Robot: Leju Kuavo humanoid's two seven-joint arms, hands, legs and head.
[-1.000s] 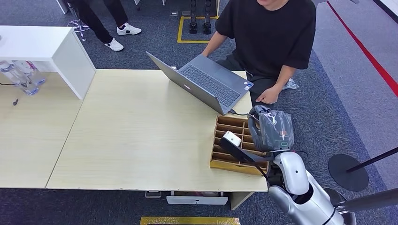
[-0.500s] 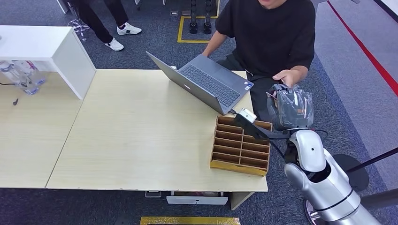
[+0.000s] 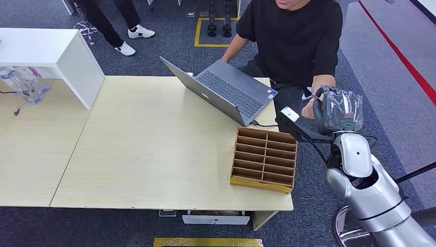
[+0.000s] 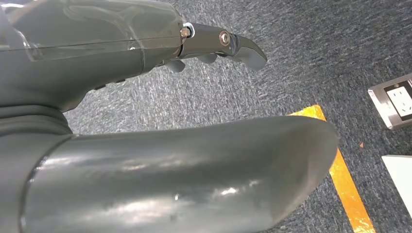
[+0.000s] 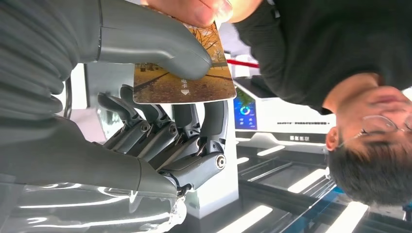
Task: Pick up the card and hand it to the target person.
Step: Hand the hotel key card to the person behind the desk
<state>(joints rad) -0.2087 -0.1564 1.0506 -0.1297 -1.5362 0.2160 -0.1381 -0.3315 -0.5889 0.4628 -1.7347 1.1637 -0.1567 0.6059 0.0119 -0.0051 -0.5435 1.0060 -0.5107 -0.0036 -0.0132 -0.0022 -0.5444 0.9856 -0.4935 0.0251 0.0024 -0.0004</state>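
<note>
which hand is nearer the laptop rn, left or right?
Right. The right hand is raised just past the laptop, holding the card; the left hand hangs over carpet.

1 card (image 5: pixel 184 80) | 1 laptop (image 3: pixel 226 92) | 1 organizer (image 3: pixel 264 159) (wooden) | 2 people (image 3: pixel 303 36)

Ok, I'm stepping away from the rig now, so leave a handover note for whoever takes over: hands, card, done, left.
Right hand: raised beside the table, thumb pressing the card against its fingers.
Left hand: holds nothing, over carpet.
Card: out of the wooden organizer; the person's hand already pinches its far edge.
Done: pick-up and presenting.
Left: let go once the person has it, then draw the arm back.
</note>
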